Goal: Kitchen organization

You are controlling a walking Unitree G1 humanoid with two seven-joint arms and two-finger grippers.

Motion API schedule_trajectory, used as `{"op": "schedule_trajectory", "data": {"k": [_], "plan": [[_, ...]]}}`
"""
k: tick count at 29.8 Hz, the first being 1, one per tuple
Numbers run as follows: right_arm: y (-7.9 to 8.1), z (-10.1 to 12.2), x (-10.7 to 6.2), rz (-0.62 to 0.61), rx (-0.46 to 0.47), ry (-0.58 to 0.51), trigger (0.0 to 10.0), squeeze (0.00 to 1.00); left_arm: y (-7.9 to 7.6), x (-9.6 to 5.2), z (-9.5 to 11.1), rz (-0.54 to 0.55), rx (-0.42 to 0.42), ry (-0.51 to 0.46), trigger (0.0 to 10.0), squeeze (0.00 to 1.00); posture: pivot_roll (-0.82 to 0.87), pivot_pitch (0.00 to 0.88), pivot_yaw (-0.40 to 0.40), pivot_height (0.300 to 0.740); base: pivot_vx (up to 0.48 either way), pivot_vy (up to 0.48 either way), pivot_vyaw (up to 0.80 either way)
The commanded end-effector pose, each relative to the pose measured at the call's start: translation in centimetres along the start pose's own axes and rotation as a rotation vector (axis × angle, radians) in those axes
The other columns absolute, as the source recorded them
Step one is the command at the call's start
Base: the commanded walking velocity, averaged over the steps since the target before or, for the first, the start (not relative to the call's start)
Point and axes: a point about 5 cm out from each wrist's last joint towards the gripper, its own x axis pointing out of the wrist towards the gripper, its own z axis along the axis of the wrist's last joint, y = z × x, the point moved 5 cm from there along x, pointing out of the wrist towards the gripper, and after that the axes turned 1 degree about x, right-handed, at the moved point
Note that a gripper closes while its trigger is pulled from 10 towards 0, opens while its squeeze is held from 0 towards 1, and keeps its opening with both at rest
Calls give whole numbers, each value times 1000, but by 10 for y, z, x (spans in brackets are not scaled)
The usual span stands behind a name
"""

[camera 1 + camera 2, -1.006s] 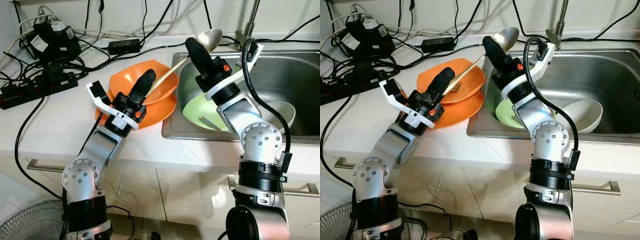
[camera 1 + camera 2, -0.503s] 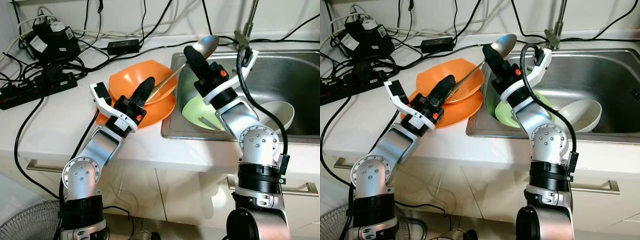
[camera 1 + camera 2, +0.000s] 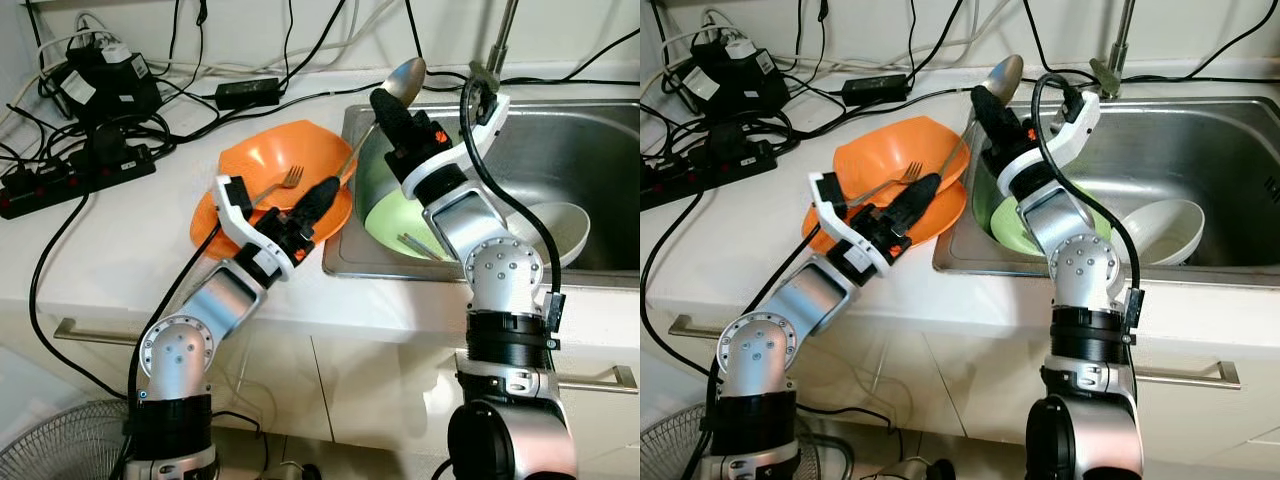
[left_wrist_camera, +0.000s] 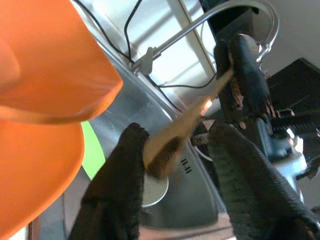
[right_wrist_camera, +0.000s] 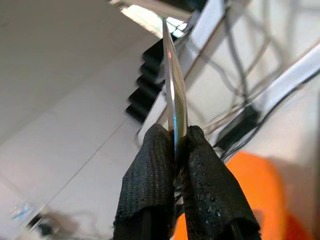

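Now right gripper pinching spoon near bowl; left gripper spread, astride its handle.

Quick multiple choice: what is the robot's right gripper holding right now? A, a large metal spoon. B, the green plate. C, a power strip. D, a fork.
A: the right gripper has its fingers pinched shut on the large metal spoon, whose bowl sticks up past the fingertips at the back left corner of the sink, while the fork lies in the orange bowl.
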Motion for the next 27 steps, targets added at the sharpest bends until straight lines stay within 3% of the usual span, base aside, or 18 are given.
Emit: {"op": "schedule_trajectory", "data": {"k": [1, 9, 14, 18, 21, 24, 25, 27], "plan": [[-23, 14, -2, -121, -46, -52, 0, 0, -15, -1, 4, -58, 42, -4, 10000, 1000, -32, 43, 148, 740, 0, 0, 0], [-41, 37, -4, -212, -68, -138, 0, 0, -19, -2, -2, -79, 88, 33, 10000, 1000, -33, 45, 146, 740, 0, 0, 0], [-61, 64, -10, -336, -253, -210, 0, 0, -20, -2, -6, -82, 120, 56, 10000, 1000, -33, 45, 146, 740, 0, 0, 0], [-81, 65, -14, -448, -563, -138, 0, 0, -15, -4, -15, -59, 257, 130, 10000, 1000, -31, 44, 146, 740, 0, 0, 0], [-88, 64, -16, -466, -700, -112, 0, 0, -10, -5, -19, -38, 354, 169, 10000, 1000, -31, 44, 146, 740, 0, 0, 0], [-104, 55, -20, -495, -794, -55, 4235, 0, 6, -4, -18, 30, 572, 181, 10000, 1000, -28, 43, 146, 740, 0, 0, 0], [-104, 55, -20, -495, -794, -55, 4235, 0, 6, -4, -18, 30, 572, 181, 10000, 1000, -28, 43, 146, 740, 0, 0, 0], [-112, 48, -22, -516, -877, -6, 10000, 0, 11, -5, -20, 47, 633, 201, 10000, 1000, -22, 42, 147, 740, 0, 0, 0]]}}
